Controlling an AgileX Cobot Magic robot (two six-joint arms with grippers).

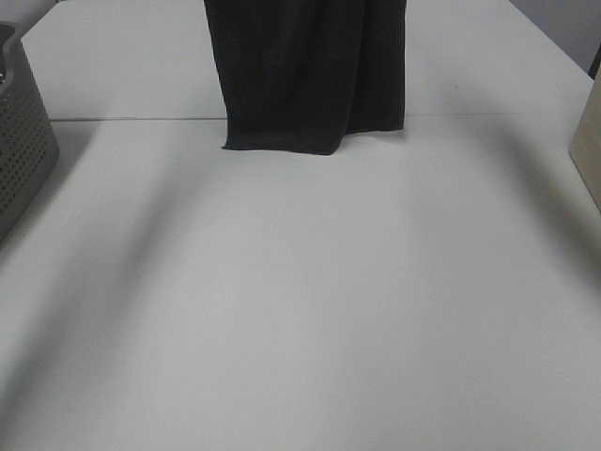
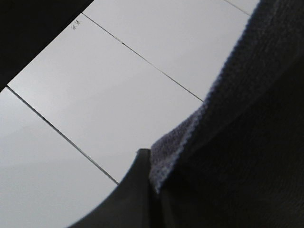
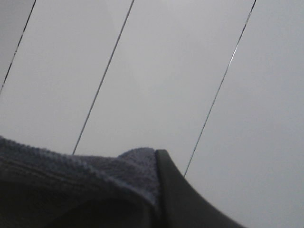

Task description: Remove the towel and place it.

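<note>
The towel (image 1: 310,70), very dark and almost black, hangs straight down from above the top of the exterior high view. Its bottom hem sits at or just above the white table (image 1: 282,310), bunched slightly at the right corner. Neither gripper shows in that view. In the left wrist view, the left gripper (image 2: 151,166) has a dark finger (image 2: 135,194) pressed against the towel's blue-grey terry edge (image 2: 228,142). The right wrist view shows the right gripper (image 3: 156,164) with one dark finger (image 3: 178,194) against a towel corner (image 3: 95,180). Both appear shut on the cloth.
A grey perforated basket (image 1: 21,132) stands at the table's left edge. A pale tan box (image 1: 590,141) shows at the right edge. A thin seam (image 1: 131,119) crosses the table behind the towel's hem. Both wrist views look onto white panels with thin dark joints.
</note>
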